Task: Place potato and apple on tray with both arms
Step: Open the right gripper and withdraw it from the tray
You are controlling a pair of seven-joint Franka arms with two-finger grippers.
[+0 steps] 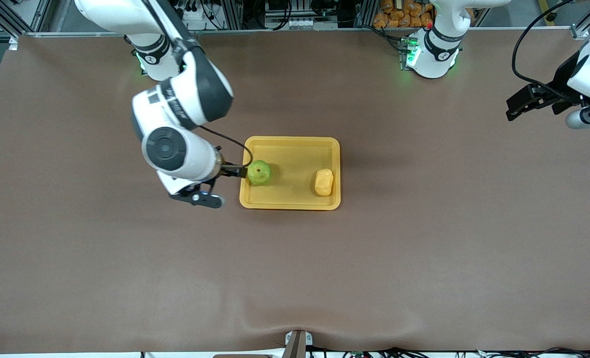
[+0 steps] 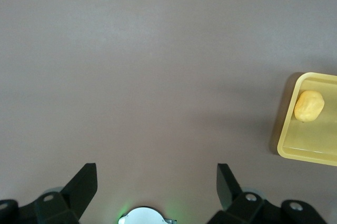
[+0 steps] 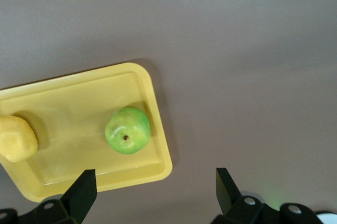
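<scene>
Front view: we find the apple [image 1: 259, 172] and the potato [image 1: 324, 182] both lying in the tray [image 1: 291, 203], the apple at the end toward the right arm, the potato at the end toward the left arm. The right gripper [image 1: 234, 171] hangs just beside the apple over the tray rim. The left gripper [image 1: 516, 107] waits well apart, over bare table [image 1: 424, 258].

Left wrist view: the left gripper's fingers [image 2: 84, 182] are spread, holding nothing.

Right wrist view: the right gripper's fingers [image 3: 83, 188] are spread, clear of the apple. We judge both pieces light and rigid; the apple would roll, so we would take it across its widest girth. The raised rim contains both; open table surrounds the tray.
</scene>
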